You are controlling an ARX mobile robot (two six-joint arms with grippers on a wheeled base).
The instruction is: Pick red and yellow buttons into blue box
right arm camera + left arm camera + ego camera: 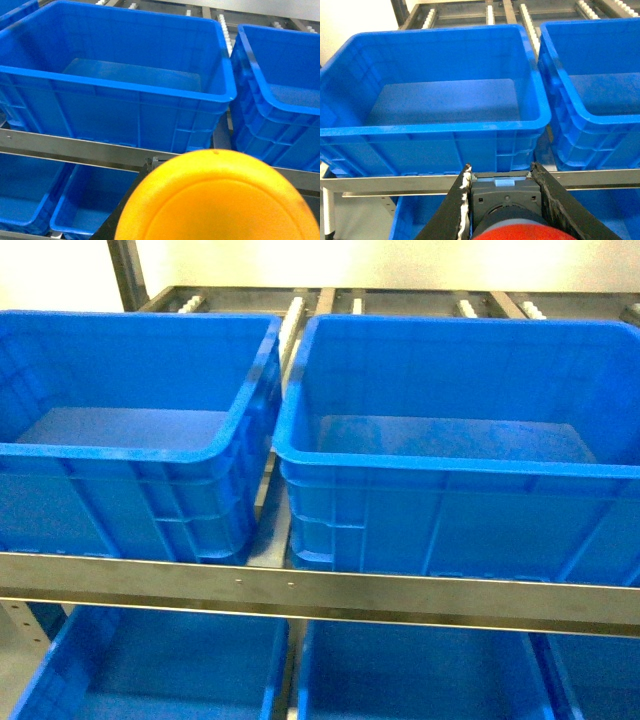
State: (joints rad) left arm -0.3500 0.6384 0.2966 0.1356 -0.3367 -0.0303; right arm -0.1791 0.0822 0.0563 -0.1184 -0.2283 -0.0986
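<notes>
In the left wrist view my left gripper [501, 170] is shut on the red button [520, 233], both black fingers pressed against its dark switch block [505, 195]. It hangs in front of and below an empty blue box [435, 129] on the shelf. The right wrist view is filled low down by the yellow button [220, 200], its orange-yellow cap held in my right gripper [200, 162]; only the left finger [127, 197] shows. Ahead of it stands another empty blue box [125, 86]. Neither gripper appears in the head view, where two blue boxes [140, 455] [450, 468] stand side by side.
A metal shelf rail [320, 590] runs across in front of the boxes. More blue crates [160, 660] sit on the lower level. Roller tracks [530, 25] lie behind and between the boxes. A further crate [280, 100] stands to the right.
</notes>
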